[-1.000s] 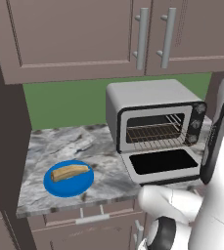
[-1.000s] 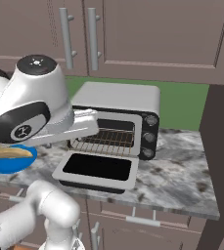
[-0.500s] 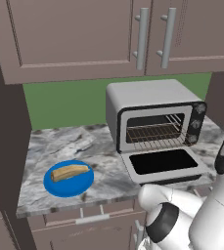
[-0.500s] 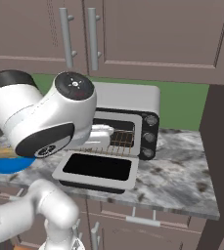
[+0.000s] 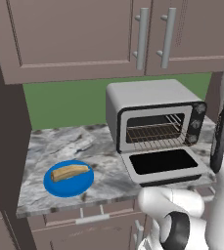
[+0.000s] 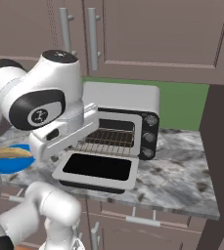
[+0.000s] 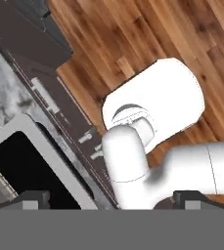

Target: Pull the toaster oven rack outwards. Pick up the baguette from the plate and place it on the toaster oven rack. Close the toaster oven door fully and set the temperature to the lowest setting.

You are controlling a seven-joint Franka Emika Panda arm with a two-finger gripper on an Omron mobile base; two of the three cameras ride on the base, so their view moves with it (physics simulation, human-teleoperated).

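The silver toaster oven (image 5: 152,100) stands on the marble counter with its door (image 5: 163,165) folded down flat. The wire rack (image 5: 155,134) sticks partly out of the cavity. Left of the oven, the tan baguette (image 5: 70,172) lies on the blue plate (image 5: 67,184). In the right base view my arm reaches across the oven (image 6: 133,100), over the left part of the door (image 6: 96,168), and the rack (image 6: 108,140) shows behind it. The baguette (image 6: 13,153) and plate (image 6: 6,165) lie at the left edge. My gripper (image 7: 111,199) is open and holds nothing; it points down past the door (image 7: 28,161) toward the floor.
Upper cabinets (image 5: 133,34) with bar handles hang above the oven. A dark tall panel (image 5: 3,146) bounds the counter on the left. Drawers (image 7: 50,95) run under the counter edge above a wooden floor (image 7: 133,29). Bare marble counter (image 6: 182,166) lies right of the oven.
My arm has swung round in front of the oven and its hand has dropped lower over the door. The oven, rack, plate and baguette stay where they were.
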